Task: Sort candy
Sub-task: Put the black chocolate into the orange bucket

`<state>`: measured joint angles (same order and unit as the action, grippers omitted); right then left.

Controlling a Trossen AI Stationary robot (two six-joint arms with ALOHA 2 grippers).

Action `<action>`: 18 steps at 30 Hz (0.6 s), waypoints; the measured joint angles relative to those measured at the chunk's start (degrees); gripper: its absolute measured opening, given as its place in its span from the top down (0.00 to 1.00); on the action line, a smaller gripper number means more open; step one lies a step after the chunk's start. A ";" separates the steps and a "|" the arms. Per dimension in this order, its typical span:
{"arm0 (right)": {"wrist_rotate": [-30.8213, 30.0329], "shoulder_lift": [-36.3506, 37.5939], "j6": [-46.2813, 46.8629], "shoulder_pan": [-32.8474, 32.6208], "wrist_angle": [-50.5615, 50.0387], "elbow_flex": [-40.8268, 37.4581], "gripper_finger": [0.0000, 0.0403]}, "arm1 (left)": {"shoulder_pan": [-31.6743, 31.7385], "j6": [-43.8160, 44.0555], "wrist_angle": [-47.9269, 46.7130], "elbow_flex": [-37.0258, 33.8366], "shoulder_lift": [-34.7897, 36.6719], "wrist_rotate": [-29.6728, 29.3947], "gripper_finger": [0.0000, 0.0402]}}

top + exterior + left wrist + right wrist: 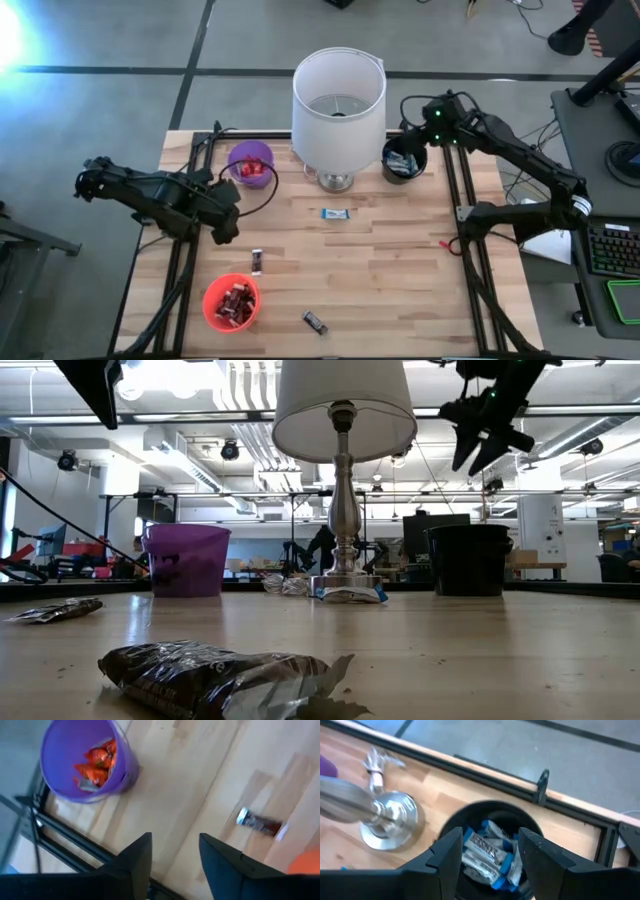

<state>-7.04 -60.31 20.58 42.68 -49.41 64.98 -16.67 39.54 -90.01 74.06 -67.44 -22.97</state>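
Observation:
Three candy bars lie loose on the table: a blue-and-white one [335,213] near the lamp, a dark one [257,261] at the middle left, and a dark one [315,322] by the near edge. The purple cup [250,162] holds red candy [95,762]. In the black cup [403,160] lies blue-and-white candy [487,852], and in the red cup [231,302] dark candy. My left gripper [175,845] hangs open above bare wood between the purple cup and the dark bar [260,822]. My right gripper [490,842] hangs open over the black cup, holding nothing.
A lamp with a white shade [338,100] and a silver foot [390,820] stands at the far middle, between the purple and black cups. Black frame rails [190,250] run along the table's left and right sides. The table's middle is bare wood.

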 joint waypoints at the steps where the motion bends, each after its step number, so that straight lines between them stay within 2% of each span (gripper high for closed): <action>1: -0.01 0.02 0.04 0.00 0.00 0.67 0.55 | 0.00 2.09 0.01 0.00 0.00 0.00 0.62; 6: -0.01 0.04 2.37 -0.02 -0.01 2.84 0.55 | 0.00 17.19 -0.05 -0.38 0.00 0.09 0.57; 11: 0.00 0.04 2.40 -0.04 -0.24 3.85 0.55 | -0.20 27.94 0.96 -2.23 -0.03 3.86 0.57; 14: -0.01 0.04 2.38 -0.04 -1.54 4.48 0.55 | -0.20 34.45 4.46 -4.95 -0.20 6.28 0.57; 18: -0.01 0.04 1.90 -0.03 -5.15 5.43 0.55 | -0.20 37.95 13.75 -9.80 -0.20 8.99 0.57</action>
<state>-7.05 -60.27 22.48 42.64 -54.56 70.41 -16.86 77.49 -76.26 64.26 -67.64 -13.98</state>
